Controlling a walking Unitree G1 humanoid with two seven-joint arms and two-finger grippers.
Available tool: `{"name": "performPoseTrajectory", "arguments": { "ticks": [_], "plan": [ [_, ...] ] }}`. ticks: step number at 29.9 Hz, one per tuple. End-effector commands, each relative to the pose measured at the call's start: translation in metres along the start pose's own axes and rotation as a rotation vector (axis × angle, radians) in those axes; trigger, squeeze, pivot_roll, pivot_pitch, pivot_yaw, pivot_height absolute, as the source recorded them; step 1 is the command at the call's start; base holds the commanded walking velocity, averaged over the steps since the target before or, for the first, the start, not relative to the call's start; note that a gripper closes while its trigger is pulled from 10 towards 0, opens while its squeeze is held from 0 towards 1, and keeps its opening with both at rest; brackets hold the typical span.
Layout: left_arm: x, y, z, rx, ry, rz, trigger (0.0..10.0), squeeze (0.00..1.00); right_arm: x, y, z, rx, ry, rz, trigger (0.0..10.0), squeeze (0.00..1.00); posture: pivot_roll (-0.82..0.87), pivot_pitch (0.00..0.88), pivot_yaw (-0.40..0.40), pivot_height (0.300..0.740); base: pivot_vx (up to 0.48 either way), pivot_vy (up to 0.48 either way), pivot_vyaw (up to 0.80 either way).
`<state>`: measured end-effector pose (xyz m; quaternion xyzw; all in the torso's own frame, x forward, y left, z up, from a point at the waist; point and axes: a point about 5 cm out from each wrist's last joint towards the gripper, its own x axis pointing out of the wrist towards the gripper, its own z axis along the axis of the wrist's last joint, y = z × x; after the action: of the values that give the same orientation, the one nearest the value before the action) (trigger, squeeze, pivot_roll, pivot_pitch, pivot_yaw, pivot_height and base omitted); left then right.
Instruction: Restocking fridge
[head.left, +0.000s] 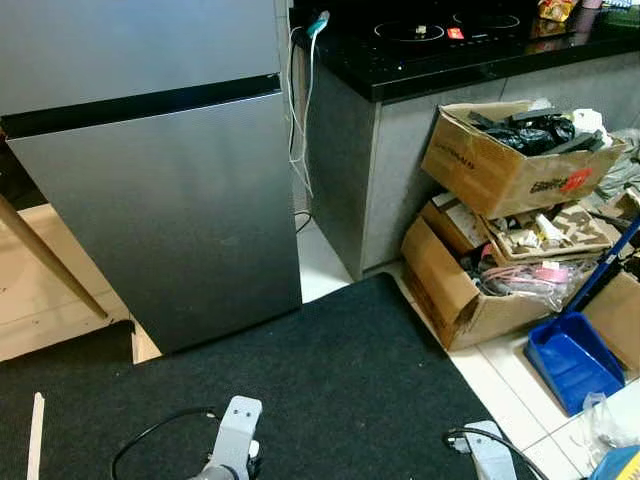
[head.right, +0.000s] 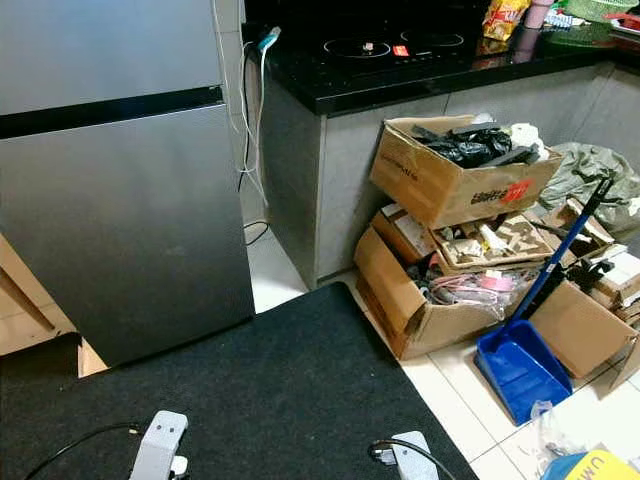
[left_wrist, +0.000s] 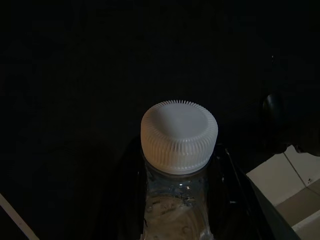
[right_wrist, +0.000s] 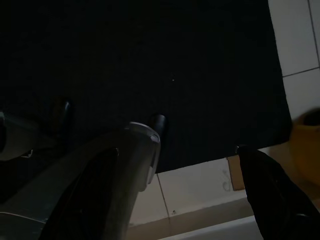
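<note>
The silver fridge (head.left: 150, 190) stands ahead on the left with both doors closed. A clear water bottle with a white ribbed cap (left_wrist: 179, 136) sits upright between the black fingers of my left gripper (left_wrist: 180, 205), which is shut on its neck, low over the black mat. My left arm (head.left: 235, 430) and right arm (head.left: 490, 450) hang at the bottom of the eye views. In the right wrist view, my right gripper (right_wrist: 182, 200) is open, its fingers (right_wrist: 272, 195) spread wide with nothing held, above the mat edge and floor tiles.
A black mat (head.left: 330, 390) covers the floor in front of the fridge. A dark counter (head.left: 450, 50) stands to the right, with stacked cardboard boxes (head.left: 500, 160) of clutter and a blue dustpan (head.left: 570, 360) beside it. A wooden leg (head.left: 45, 255) slants at the left.
</note>
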<state>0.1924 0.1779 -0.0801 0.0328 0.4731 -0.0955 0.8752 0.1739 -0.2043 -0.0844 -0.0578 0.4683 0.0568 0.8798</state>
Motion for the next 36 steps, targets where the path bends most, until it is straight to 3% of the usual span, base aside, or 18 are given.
{"name": "performPoseTrajectory", "arguments": {
  "ticks": [1,9,17,27,29,36],
  "plan": [
    [0.001,-0.011,-0.008,-0.008,0.026,-0.043,10.0,0.0,-0.001,0.0,-0.004,0.006,0.005,-0.007,10.0,0.0,-0.13,0.085,-0.006,0.74,0.0,0.0,0.0],
    [0.0,-0.006,-0.006,-0.014,0.019,-0.029,10.0,0.0,-0.001,-0.001,-0.004,0.004,0.005,-0.007,10.0,0.0,-0.13,0.088,-0.016,0.74,0.0,0.0,0.0],
    [-0.005,0.015,-0.012,-0.059,0.019,0.042,10.0,0.0,-0.001,-0.006,0.0,-0.005,0.002,-0.011,10.0,0.0,-0.1,0.075,-0.031,0.74,0.0,0.0,0.0],
    [-0.004,0.005,-0.019,-0.054,0.038,0.022,10.0,0.0,-0.001,-0.015,0.01,0.0,-0.019,-0.036,10.0,0.0,-0.12,0.082,-0.028,0.74,0.0,0.0,0.0],
    [-0.002,-0.002,-0.014,-0.01,0.035,-0.018,10.0,0.0,0.0,-0.014,0.017,0.018,-0.047,-0.043,10.0,0.0,-0.13,0.075,-0.013,0.74,0.0,0.0,0.0],
    [-0.001,0.001,-0.008,-0.007,0.024,-0.011,10.0,0.0,0.001,-0.011,0.015,0.032,-0.049,-0.039,10.0,0.0,-0.12,0.081,-0.015,0.74,0.0,0.0,0.0]
  ]
}}
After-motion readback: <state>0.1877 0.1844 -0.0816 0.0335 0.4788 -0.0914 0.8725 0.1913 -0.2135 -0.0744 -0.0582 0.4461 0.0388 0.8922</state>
